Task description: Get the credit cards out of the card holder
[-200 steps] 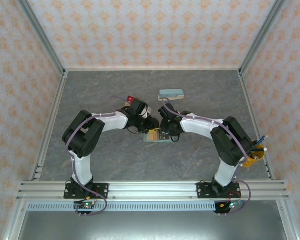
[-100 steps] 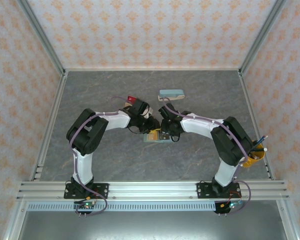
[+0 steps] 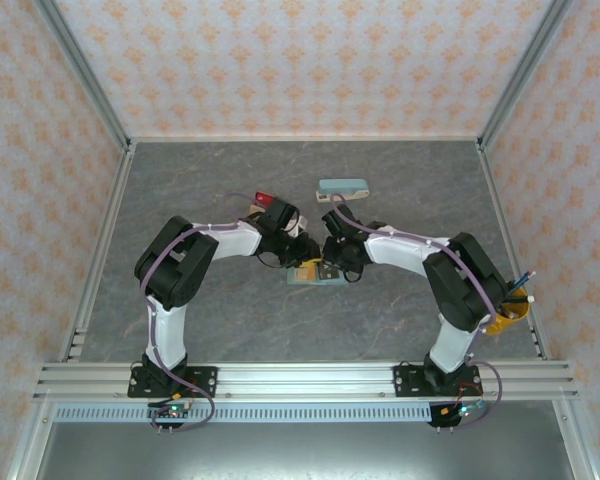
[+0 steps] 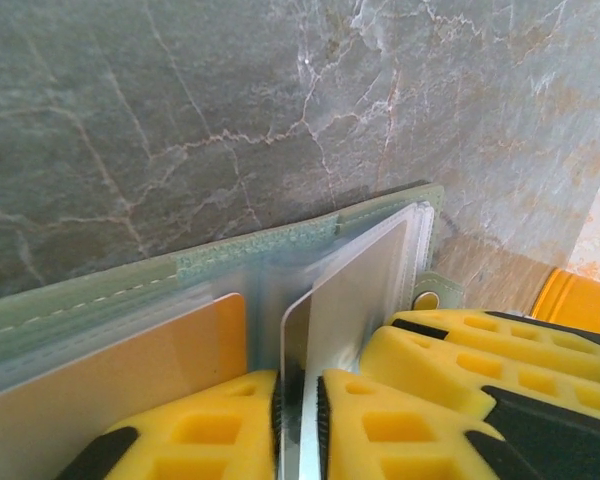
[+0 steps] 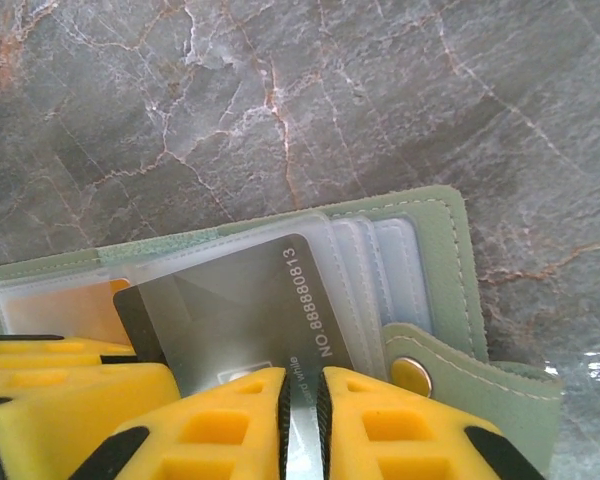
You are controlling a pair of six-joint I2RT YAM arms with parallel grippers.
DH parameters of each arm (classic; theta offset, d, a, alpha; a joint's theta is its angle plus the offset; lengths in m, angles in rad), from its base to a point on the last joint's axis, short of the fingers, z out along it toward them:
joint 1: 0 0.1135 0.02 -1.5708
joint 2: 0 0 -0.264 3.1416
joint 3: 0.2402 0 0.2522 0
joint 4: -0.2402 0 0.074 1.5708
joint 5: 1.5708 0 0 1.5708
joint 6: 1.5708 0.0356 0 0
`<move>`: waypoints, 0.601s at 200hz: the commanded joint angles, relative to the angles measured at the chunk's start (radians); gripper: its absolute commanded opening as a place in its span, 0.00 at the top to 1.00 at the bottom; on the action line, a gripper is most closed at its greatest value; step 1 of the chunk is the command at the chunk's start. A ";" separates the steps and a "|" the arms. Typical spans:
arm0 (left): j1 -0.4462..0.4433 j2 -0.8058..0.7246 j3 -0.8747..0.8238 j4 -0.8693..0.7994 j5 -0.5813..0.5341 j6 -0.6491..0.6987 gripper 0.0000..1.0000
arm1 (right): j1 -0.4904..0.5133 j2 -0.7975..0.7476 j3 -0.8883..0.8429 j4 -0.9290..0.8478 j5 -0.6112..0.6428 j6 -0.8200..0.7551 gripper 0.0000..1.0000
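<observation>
Both pairs of fingers are nearly closed. My left fingers (image 4: 298, 410) press on the edge of a thin grey card, and my right fingers (image 5: 302, 400) are over the sleeved face of the dark grey card (image 5: 250, 300). The two pairs sit close together, but I judge only the left pair is gripping that one card.

The card holder (image 5: 435, 260) lies open and flat on the worktop (image 3: 230, 320) directly under both sets of fingers. Its snap tab (image 5: 412, 375) is just to the right of my right fingers. The dark grey card reaches out across the clear sleeves (image 5: 380, 250), but part of it seems tucked under one. I count it as half drawn, not free.

Just left of my left fingers, an orange-yellow card (image 4: 130, 365) sticks out a little from its sleeve, untouched. Beyond my left wrist a red card (image 3: 265, 198) lies on the worktop apart from the holder, so that one looks done.

By my reckoning, several cards are out, one is in hand, and at least one is left. I cannot tell whether the other sleeves hold more.
</observation>
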 commanded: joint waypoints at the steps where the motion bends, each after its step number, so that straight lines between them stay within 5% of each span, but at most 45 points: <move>1: -0.008 0.013 0.020 0.036 0.032 0.018 0.85 | -0.007 -0.011 -0.032 0.009 -0.016 0.018 0.82; 69: 0.025 -0.035 -0.018 0.000 0.004 0.067 1.00 | -0.033 -0.054 -0.060 0.006 0.005 0.024 0.82; 120: 0.056 -0.096 -0.060 -0.040 -0.005 0.107 1.00 | -0.035 -0.045 -0.071 0.010 0.011 0.039 0.82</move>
